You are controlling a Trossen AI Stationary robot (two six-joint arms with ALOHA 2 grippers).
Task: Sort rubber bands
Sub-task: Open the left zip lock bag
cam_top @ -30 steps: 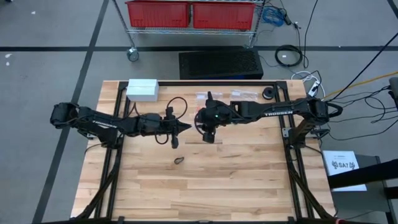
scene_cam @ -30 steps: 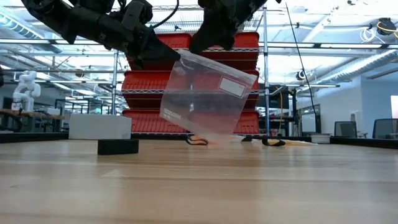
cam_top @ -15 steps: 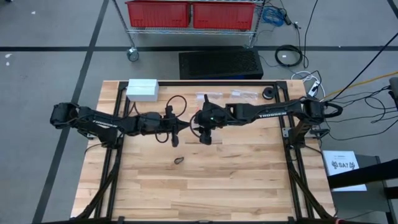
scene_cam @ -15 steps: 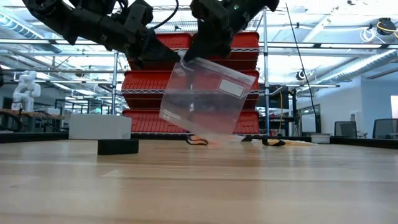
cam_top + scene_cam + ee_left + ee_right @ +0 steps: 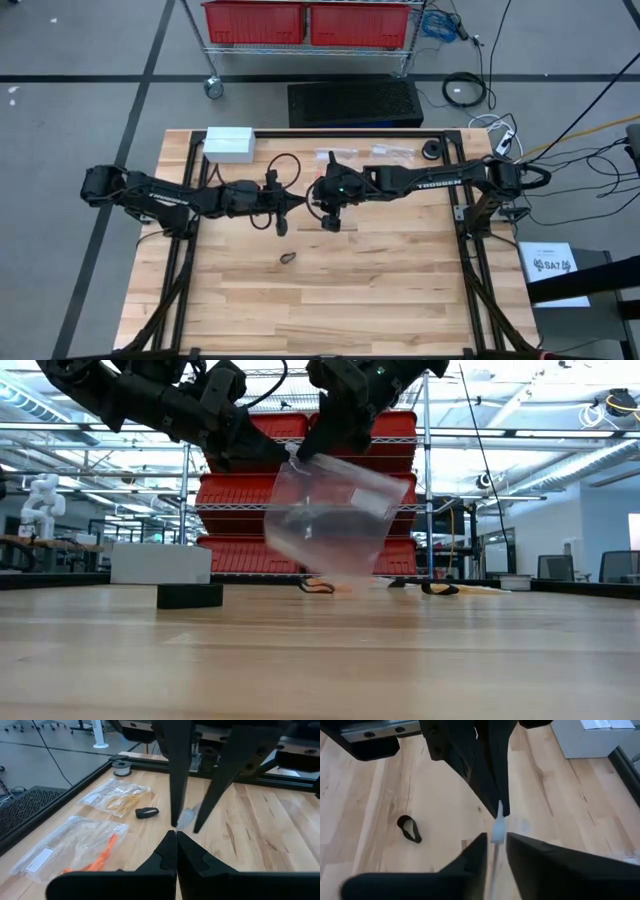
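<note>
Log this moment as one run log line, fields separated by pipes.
left end effector: shut on clear bag, lifted | right end effector: at bag's top edge | black rubber band: loose on table

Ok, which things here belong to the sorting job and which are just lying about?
Job: loose black rubber band; bagged yellow bands; bagged orange bands; clear bag in left gripper.
Lying about: white box; black block; small roll.

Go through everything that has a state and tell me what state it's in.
Clear bag: off the table, held at its top edge by the left claw.
Left claw: shut on the bag.
Right claw: partly open at the bag's edge.
Black rubber band: loose on the table.
Two other bags: lying flat, bands inside.
</note>
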